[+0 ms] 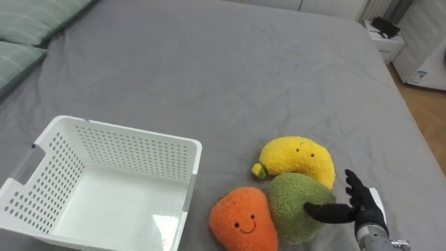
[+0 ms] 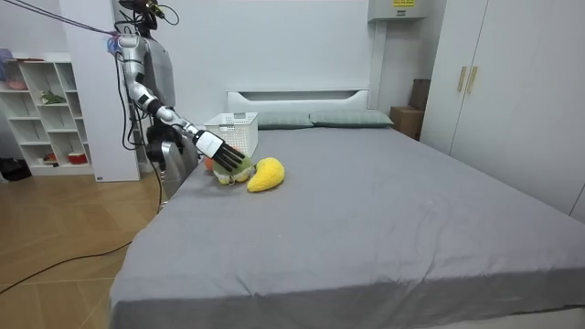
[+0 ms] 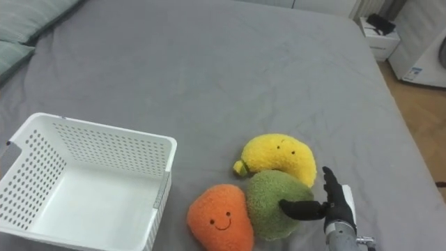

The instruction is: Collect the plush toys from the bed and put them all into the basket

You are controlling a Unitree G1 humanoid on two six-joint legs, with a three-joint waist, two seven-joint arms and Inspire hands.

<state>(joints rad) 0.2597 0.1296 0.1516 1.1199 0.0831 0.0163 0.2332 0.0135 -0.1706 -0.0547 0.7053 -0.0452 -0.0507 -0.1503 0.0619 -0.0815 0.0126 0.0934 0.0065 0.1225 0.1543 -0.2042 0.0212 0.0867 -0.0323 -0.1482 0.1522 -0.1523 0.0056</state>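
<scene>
Grey bed with three plush toys bunched up near the robot's edge: a yellow one, a green one and a smiley orange one, all touching. White perforated basket sits just to their left, nothing in it. Right hand is beside the green plush, fingers spread and straight, thumb resting on it.

a home bedroom: grey-sheeted bed, pillows, white wardrobe, shelving
</scene>
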